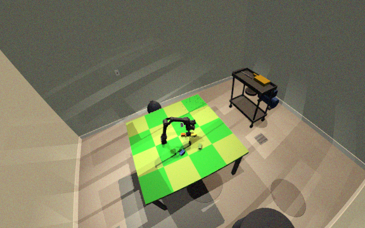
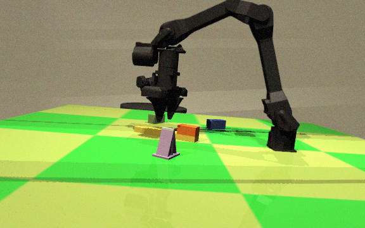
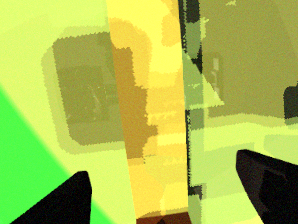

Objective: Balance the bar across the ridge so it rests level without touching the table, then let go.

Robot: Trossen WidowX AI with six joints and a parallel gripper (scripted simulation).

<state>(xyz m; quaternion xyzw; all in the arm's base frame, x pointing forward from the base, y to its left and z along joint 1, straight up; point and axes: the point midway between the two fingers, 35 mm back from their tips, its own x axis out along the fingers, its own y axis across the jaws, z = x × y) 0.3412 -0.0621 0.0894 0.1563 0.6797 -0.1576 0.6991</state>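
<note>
Tool (image 2: 165, 118): spread, holding nothing, pointing straight down just above the yellow end of the bar.
Bar (image 2: 152, 130): flat on the worktop (image 2: 75, 164), long yellow body with an orange block (image 2: 188, 130) on one end; between the dark fingers in the wrist view.
Ridge (image 2: 166, 143): lilac wedge, upright, just in front of the bar, apart from it.
Others: blue block (image 2: 216, 123) and olive block (image 2: 153, 118) behind the bar.
</note>
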